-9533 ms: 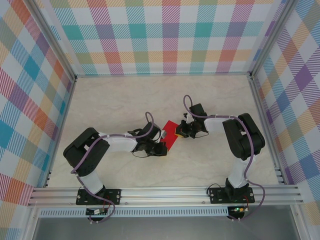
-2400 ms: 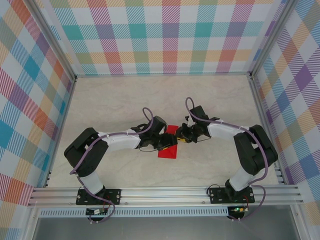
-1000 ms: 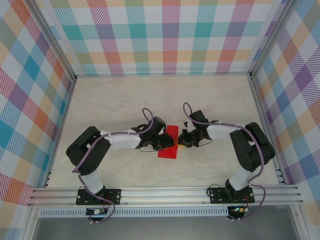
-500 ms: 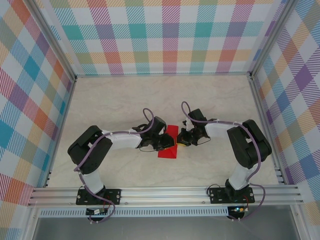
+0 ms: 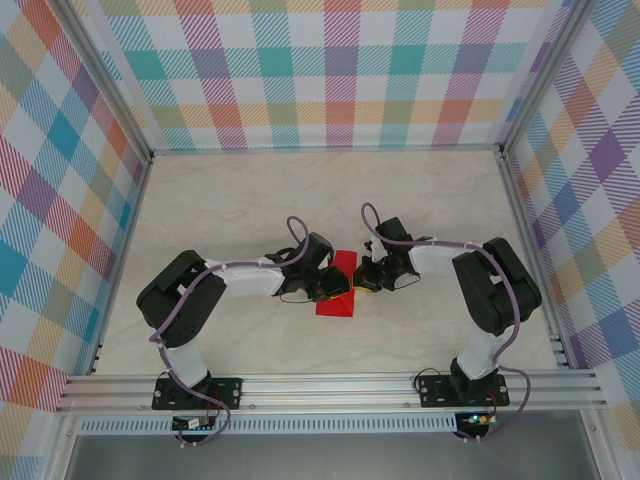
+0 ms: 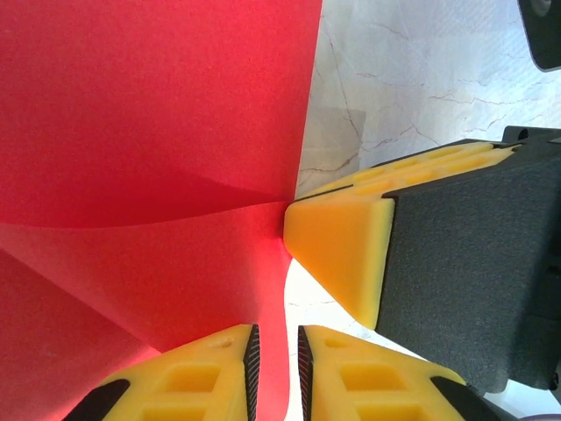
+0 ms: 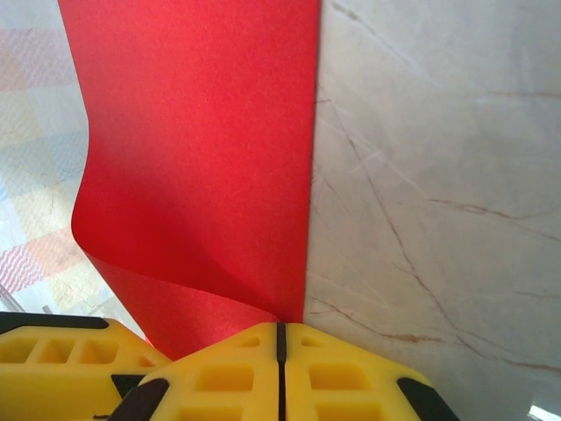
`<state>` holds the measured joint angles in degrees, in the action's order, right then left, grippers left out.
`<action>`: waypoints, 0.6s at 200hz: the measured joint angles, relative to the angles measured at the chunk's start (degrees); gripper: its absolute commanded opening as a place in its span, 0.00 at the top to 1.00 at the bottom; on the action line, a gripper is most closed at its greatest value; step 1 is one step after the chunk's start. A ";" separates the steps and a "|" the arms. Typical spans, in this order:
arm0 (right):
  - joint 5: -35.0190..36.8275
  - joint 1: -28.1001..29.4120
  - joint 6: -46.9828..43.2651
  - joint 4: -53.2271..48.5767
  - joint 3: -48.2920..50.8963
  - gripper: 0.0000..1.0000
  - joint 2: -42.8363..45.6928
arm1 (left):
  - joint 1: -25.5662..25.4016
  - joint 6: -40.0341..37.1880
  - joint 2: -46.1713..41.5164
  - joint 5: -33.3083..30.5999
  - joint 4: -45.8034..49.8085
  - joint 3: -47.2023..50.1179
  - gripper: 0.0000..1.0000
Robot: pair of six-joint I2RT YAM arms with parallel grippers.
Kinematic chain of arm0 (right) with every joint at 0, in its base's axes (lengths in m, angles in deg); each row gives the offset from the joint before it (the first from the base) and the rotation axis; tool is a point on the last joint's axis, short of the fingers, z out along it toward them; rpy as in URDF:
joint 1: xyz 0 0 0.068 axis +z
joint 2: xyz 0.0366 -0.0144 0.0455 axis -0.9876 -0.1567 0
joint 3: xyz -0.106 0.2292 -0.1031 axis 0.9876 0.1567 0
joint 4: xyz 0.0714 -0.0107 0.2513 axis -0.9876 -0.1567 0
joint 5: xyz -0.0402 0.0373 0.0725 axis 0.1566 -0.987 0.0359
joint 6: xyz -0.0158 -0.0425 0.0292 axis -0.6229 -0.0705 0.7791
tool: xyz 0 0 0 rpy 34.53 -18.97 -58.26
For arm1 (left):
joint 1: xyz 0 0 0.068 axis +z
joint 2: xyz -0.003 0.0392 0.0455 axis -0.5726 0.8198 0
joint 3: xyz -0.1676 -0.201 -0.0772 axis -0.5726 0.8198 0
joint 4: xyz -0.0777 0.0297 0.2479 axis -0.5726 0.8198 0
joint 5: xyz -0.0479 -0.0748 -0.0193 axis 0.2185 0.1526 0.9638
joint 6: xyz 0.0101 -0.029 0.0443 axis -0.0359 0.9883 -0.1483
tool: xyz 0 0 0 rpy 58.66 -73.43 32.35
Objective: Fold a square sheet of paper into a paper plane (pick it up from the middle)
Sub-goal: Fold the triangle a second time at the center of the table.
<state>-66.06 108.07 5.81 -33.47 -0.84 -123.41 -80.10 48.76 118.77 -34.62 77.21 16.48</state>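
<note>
Top external view: red paper [image 5: 336, 304] mid-table, bare table [image 5: 250, 200] open all round. Left gripper [image 6: 274, 338] part open over it, pinched by right gripper [image 7: 279, 330] at right edge.

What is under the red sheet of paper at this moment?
Bare marble table shows beneath the curled, lifted side of the square sheet of paper, pinched by the right gripper. Beneath its flatter part, the surface is covered and cannot be seen.
</note>
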 measured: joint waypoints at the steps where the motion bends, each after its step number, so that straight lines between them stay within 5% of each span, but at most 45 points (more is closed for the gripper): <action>1: 0.00 0.00 0.00 0.00 0.00 0.93 0.00 | 0.00 0.00 0.00 0.04 0.00 0.00 0.79; 120: -0.24 0.00 0.00 1.14 0.00 0.93 0.00 | 0.00 -0.02 0.02 0.24 0.07 -0.02 0.80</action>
<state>-66.30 108.07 5.81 -32.33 -0.84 -123.41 -80.10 48.74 118.79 -34.38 77.28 16.46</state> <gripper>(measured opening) 0.075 0.207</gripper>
